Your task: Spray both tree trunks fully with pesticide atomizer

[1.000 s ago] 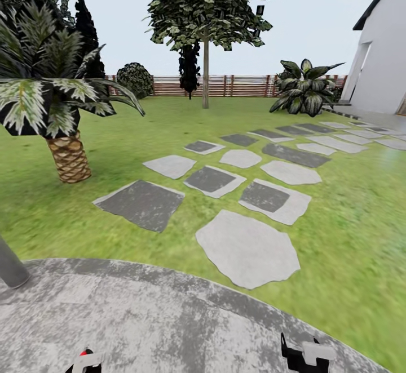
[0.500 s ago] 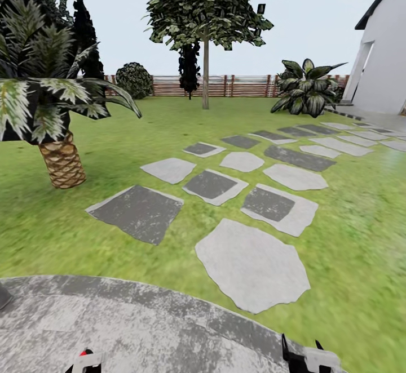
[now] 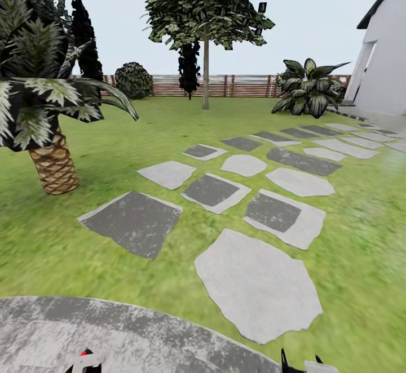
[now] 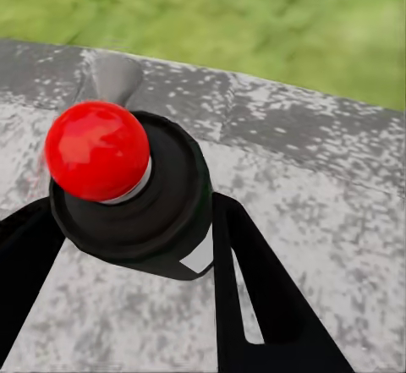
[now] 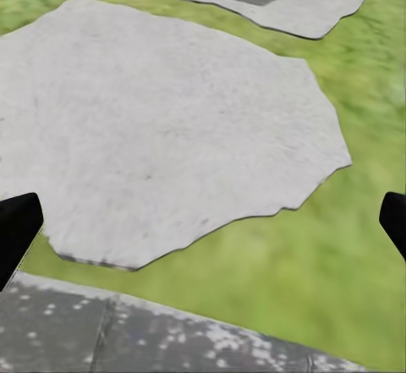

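The pesticide atomizer (image 4: 165, 200), dark-bodied with a red knob, sits in my left end effector (image 4: 135, 216), whose fingers look closed against its sides. My right end effector (image 5: 203, 225) is spread wide and empty. One smooth-trunked tree (image 3: 205, 80) stands well off across the lawn (image 3: 349, 232). Spray from here would likely fall short, a jolt could loosen the atomizer, and I might mistake the nearer scaly palm (image 3: 53, 164) for a target.

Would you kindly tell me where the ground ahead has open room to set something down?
The large pale slab nearest the grey paving lies bare. Open grass runs right of the stepping stones. It is crowded at left, by the palm.
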Controlling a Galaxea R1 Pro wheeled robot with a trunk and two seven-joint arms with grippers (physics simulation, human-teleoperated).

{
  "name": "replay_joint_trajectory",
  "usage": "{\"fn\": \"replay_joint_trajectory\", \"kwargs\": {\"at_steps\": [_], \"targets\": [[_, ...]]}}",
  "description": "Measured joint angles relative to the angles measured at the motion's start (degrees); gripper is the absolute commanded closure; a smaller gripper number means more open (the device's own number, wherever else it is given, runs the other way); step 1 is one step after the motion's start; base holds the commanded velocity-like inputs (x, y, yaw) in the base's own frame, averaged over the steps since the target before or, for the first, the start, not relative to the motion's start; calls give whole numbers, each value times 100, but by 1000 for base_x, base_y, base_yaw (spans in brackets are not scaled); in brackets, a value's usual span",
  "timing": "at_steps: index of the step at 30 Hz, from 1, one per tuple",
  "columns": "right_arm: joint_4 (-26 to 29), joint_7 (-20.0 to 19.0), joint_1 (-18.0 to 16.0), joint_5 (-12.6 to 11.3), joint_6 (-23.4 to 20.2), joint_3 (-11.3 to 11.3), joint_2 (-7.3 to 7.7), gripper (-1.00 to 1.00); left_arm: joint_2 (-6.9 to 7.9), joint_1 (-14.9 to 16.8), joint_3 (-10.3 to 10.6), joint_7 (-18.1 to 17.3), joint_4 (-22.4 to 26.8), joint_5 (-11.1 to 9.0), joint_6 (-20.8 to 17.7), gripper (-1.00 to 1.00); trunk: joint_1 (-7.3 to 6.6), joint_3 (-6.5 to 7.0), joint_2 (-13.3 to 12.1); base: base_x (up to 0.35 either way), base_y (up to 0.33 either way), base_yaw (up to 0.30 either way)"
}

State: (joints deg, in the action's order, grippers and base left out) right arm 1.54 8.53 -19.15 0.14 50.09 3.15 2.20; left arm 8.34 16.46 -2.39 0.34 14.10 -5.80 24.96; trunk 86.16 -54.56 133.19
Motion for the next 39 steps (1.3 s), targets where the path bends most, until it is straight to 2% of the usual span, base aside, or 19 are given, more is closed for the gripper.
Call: {"fn": "replay_joint_trajectory", "kwargs": {"at_steps": [39], "targets": [[-1,3,2,0,0,0,0,-100,0,-6,0,0,0,6,0,100,0,0,0,341,0,0]]}}
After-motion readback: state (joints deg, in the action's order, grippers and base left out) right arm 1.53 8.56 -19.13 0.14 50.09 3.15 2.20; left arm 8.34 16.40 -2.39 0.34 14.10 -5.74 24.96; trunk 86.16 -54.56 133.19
